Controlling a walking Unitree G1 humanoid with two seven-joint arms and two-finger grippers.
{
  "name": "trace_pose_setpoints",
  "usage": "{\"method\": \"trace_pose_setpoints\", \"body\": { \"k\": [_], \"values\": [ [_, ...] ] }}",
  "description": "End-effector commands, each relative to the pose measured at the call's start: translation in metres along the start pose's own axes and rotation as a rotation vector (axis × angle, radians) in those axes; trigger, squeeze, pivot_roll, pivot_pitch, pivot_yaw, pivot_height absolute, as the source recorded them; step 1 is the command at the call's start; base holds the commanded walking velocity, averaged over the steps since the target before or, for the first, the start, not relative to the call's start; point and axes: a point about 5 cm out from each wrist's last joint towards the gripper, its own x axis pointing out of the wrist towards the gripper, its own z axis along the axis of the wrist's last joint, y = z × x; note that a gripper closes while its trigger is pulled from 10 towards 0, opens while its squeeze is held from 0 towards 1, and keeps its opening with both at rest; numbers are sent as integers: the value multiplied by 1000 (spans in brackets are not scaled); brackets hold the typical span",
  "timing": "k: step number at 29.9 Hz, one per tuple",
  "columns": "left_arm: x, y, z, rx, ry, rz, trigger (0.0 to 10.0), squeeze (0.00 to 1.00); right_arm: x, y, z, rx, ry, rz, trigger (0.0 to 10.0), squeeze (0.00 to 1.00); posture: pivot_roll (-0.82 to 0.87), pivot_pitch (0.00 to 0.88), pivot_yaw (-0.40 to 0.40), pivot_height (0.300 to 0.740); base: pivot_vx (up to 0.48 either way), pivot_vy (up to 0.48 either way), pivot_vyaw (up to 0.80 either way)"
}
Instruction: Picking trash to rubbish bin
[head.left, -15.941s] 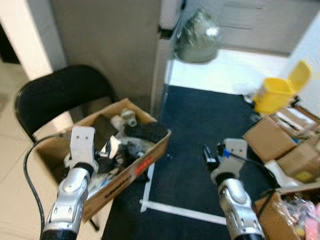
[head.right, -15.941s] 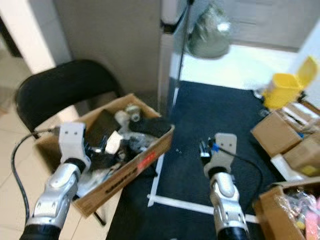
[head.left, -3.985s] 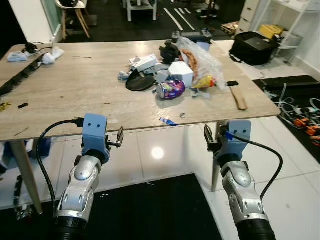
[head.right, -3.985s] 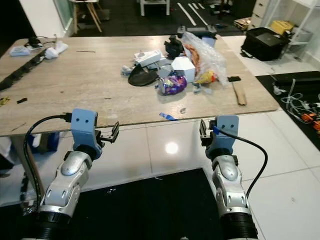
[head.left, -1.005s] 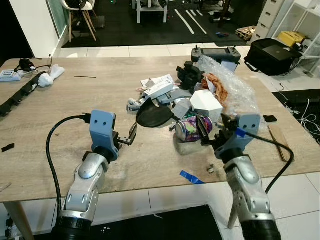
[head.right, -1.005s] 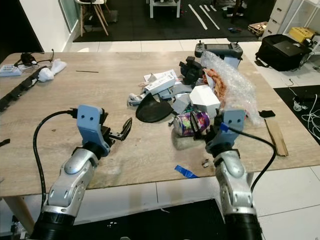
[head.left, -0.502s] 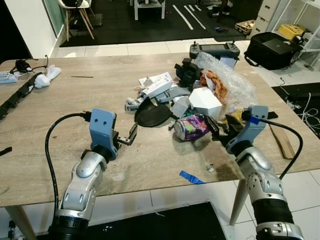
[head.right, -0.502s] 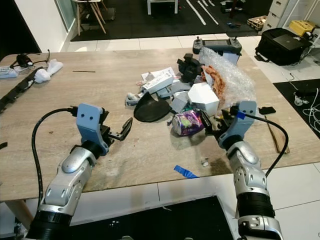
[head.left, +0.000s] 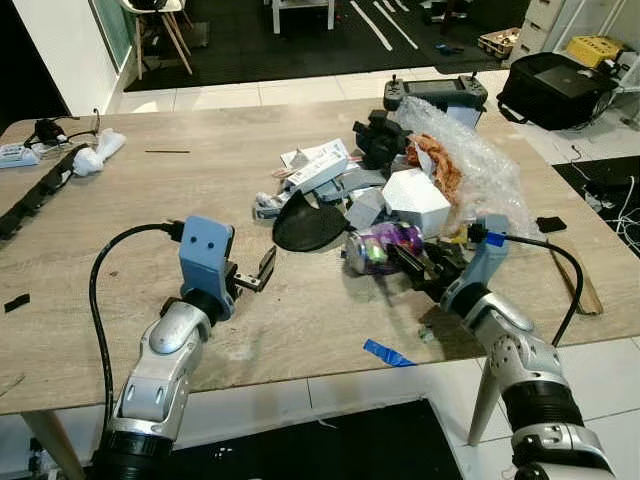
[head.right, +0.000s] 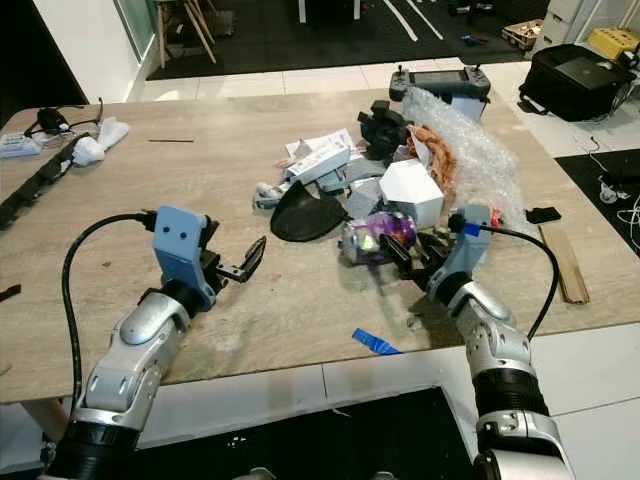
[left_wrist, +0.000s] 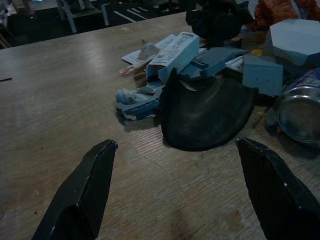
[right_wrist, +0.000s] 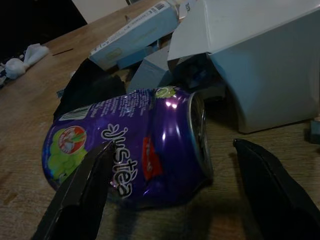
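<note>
A crushed purple drink can (head.left: 384, 246) lies on its side at the near edge of a trash pile on the wooden table (head.left: 120, 230). My right gripper (head.left: 408, 262) is open and low over the table. In the right wrist view the can (right_wrist: 135, 145) lies ahead of its left finger, with only the can's right end in the gap. My left gripper (head.left: 266, 268) hovers open above bare tabletop, apart from the pile, facing a black curved shell (left_wrist: 205, 112) and a blue-and-white carton (left_wrist: 172, 52).
The pile also holds a white box (head.left: 416, 196), a bubble-wrap bag (head.left: 470, 165) and grey pieces. A blue tape scrap (head.left: 385, 352) lies near the front edge. A controller (head.left: 435, 92) sits at the far edge. A black bag (head.left: 560, 90) rests on the floor.
My right gripper has moved left and forward, so its open fingers are now at the purple can's right end. The left arm is now still.
</note>
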Motion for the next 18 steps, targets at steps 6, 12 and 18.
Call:
{"method": "trace_pose_setpoints", "body": {
  "k": [6,12,18],
  "values": [
    [-2,0,1,31,10,-13,10000,0,-1,-3,-3,20,24,7,3882,0,-13,181,66,740,0,0,0],
    [-1,1,1,33,9,-13,10000,0,0,-4,-3,22,24,12,0,0,-12,180,66,740,0,0,0],
    [-1,0,1,34,9,-13,10000,0,1,-3,-3,23,22,19,0,0,-14,178,68,740,0,0,0]
  ]
}}
